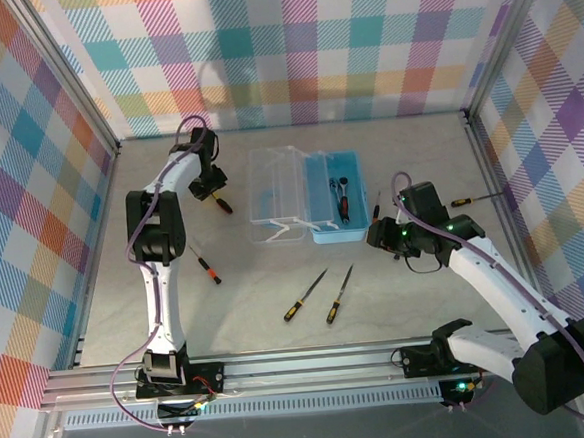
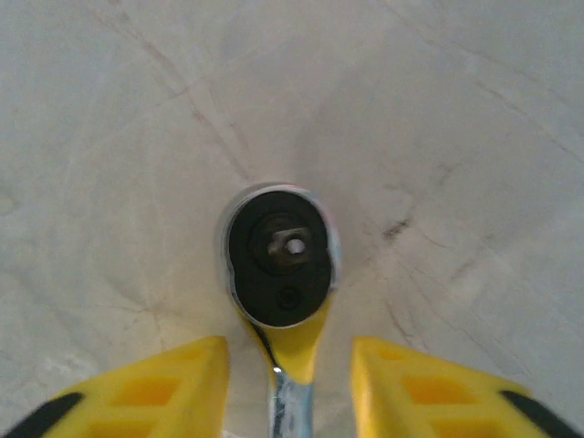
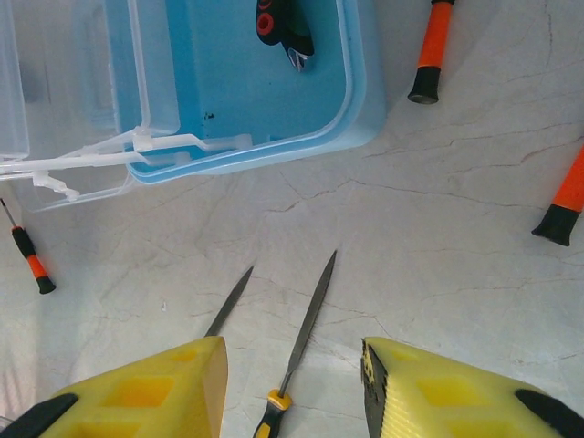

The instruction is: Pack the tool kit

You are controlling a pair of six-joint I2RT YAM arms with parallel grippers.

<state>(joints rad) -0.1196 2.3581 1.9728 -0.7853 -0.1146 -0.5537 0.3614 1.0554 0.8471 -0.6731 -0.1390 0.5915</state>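
File [image 1: 305, 296] and second file [image 1: 339, 294] on surface [image 1: 418, 150], nearest arm bases. Right pincer [image 3: 292, 354] part-open, empty, beside case corner. Light-blue case [image 1: 320, 182], clear lid [image 1: 275, 195] swung left, black-red tool [image 1: 342, 197] inside. Farther left, left pincer [image 2: 288, 351] part-open, straddling yellow-necked ratchet [image 2: 278, 255], gaps both sides.

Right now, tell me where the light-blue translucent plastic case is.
In the top view the case sits just right of centre, its clear lid open leftward, an orange-handled screwdriver beside its right wall.
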